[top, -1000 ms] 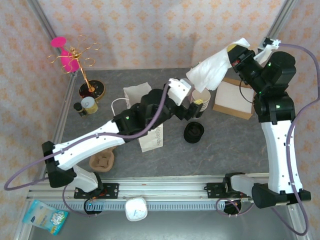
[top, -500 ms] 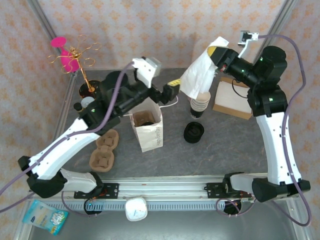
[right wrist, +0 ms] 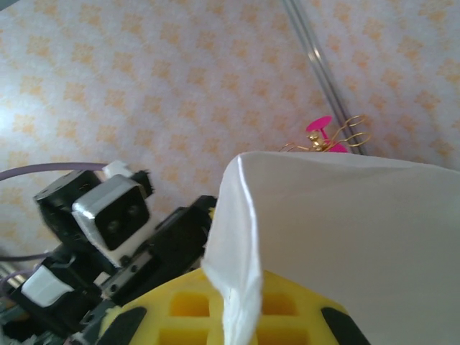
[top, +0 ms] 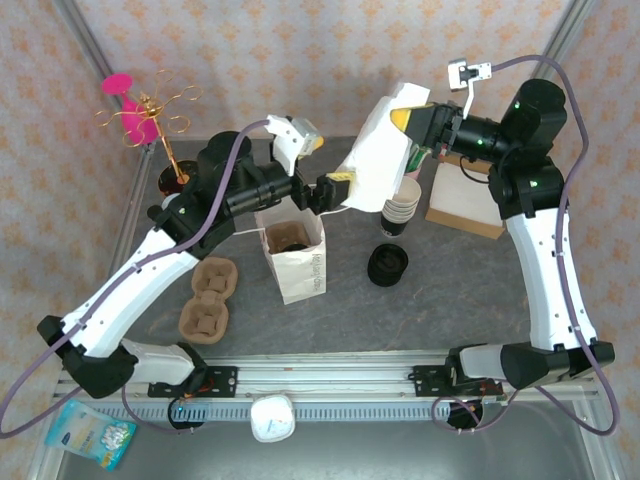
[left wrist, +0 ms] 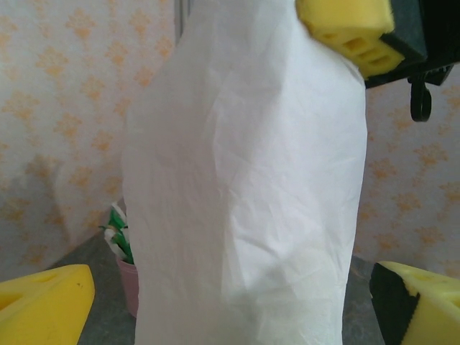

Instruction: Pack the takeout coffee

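My right gripper [top: 408, 120] is shut on the top edge of a white paper bag [top: 372, 165], which hangs in the air over the back of the table. In the right wrist view its yellow pads [right wrist: 215, 316] pinch the bag [right wrist: 359, 230]. My left gripper [top: 335, 170] is open at the bag's left side. In the left wrist view its yellow fingertips [left wrist: 43, 302] stand wide apart with the bag [left wrist: 244, 201] between them, untouched. A second paper bag [top: 297, 262] stands open on the table. A dark round top [top: 292, 236] inside it looks like the takeout coffee.
A nested stack of cups [top: 400, 212] stands under the hanging bag, with a black pile of lids [top: 387, 265] in front of it. Brown cup carriers [top: 206, 300] lie at the left. A cardboard box [top: 465, 200] sits at the back right. A pink cup of green packets [left wrist: 126, 277] stands behind the bag.
My left arm pulled back from the cup stack, uncovering the standing bag, and its open gripper is now beside the hanging bag. My right gripper carried that bag left.
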Motion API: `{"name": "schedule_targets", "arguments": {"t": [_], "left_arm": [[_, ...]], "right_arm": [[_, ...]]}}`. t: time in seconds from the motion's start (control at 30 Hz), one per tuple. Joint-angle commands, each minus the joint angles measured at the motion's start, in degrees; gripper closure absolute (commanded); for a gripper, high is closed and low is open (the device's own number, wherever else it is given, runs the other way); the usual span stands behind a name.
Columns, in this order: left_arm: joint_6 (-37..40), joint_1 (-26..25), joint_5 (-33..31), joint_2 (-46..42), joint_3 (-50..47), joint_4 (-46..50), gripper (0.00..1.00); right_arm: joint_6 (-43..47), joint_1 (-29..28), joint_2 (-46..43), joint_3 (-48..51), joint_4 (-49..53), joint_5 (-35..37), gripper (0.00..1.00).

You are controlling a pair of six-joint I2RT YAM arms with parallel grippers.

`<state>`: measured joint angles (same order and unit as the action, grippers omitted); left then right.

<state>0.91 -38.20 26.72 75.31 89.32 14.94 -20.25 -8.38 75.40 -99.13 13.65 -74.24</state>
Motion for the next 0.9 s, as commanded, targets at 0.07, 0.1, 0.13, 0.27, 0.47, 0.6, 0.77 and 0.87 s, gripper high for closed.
{"name": "schedule_targets", "arguments": {"t": [0.07, 0.1, 0.13, 0.27, 0.47, 0.6, 0.77, 0.87], "left_arm": [[-2.4, 0.9, 6.7, 2.6, 1.3, -4.3, 0.01], [-2.6, 1.2, 7.2, 3.4, 1.6, -4.4, 0.02], [-3.2, 1.4, 8.7, 4.2, 1.9, -5.0, 0.05], [-4.9, 1.5, 14.2, 6.8, 2.7, -7.8, 0.18], [-5.9, 1.5, 18.3, 7.8, 1.7, -10.6, 0.45], [-4.1, 1.5, 14.8, 7.7, 1.6, -8.8, 0.67], [-3.4, 1.5, 11.1, 6.3, 1.0, -8.2, 0.91], [-4.3, 1.5, 6.0, 5.0, 1.5, -5.9, 0.98]], "right_arm": [[1.3, -0.7, -0.2, -0.1, -4.8, -7.2, 1.0], [1.4, -0.8, -0.1, 0.1, -4.7, -7.7, 1.0], [1.7, -0.8, 0.1, 0.1, -4.6, -8.4, 1.0], [2.7, -0.9, 0.4, 1.1, -4.4, -9.1, 1.0], [5.1, -1.0, 1.3, 1.0, -3.2, -10.0, 1.0], [7.5, -1.0, 2.1, -0.1, -1.0, -10.8, 1.0], [10.1, -0.7, 2.1, -0.3, 1.7, -9.7, 1.0], [10.0, -0.7, 1.7, -0.4, 2.2, -7.2, 0.9]]}}
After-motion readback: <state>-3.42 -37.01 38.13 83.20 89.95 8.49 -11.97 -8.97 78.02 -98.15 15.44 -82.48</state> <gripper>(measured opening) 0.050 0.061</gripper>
